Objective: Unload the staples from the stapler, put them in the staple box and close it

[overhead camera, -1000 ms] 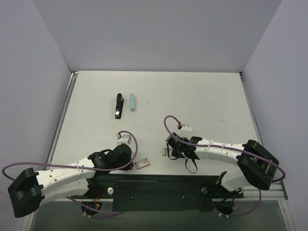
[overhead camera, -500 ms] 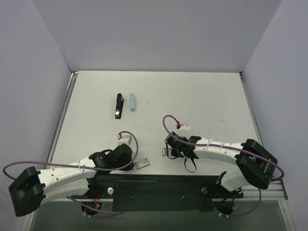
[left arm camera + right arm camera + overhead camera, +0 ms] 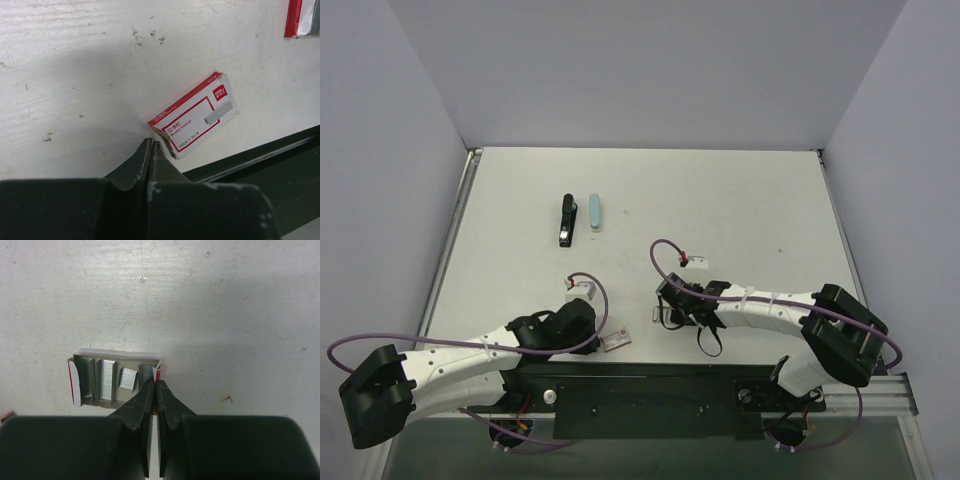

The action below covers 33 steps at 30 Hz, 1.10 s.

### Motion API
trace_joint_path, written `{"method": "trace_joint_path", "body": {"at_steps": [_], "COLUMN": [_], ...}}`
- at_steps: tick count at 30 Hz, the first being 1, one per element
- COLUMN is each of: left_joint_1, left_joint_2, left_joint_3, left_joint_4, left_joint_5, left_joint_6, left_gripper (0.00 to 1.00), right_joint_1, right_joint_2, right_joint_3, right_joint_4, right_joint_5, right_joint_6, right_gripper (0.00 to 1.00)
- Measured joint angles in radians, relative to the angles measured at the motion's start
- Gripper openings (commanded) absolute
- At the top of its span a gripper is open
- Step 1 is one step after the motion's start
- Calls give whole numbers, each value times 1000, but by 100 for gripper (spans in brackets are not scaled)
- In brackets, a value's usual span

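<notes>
From above, the stapler (image 3: 566,220) lies well beyond both arms, its length running away from them, nearer the left gripper (image 3: 594,338). Left wrist: its fingers are pressed together beside a staple box (image 3: 195,120). Right wrist: the right gripper (image 3: 156,386) is closed at the edge of a staple tray (image 3: 115,354).

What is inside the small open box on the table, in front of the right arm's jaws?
Several short strips of grey staples lie in the open box, one of them tilted. The right gripper, jaws shut on its right wall, covers the near right corner.
</notes>
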Motion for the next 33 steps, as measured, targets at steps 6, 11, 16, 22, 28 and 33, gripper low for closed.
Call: {"method": "trace_joint_path", "body": {"at_steps": [6,11,16,22,28,33], "left_joint_1": [0,0,0,-3,-10,-10], "left_joint_2": [8,22,32,37,44,76], "left_joint_3": [-2,-2,-2,-2,-2,-2], "left_joint_4": [3,6,19,27,39,90], "left_joint_5": [0,0,0,0,0,0], "left_joint_6": [1,1,2,1,1,0], "left_gripper": [0,0,0,0,0,0], "right_joint_1": [21,47,76,116,146,161], "right_joint_2": [7,8,8,21,48,58], "right_joint_3": [7,9,9,20,44,46], "right_joint_4": [-6,-19,-23,-22,-9,23], "right_joint_5": [18,34,44,44,41,27], "right_joint_6": [-15,-35,-65,-95,-118,-129], "right_gripper": [0,0,0,0,0,0]}}
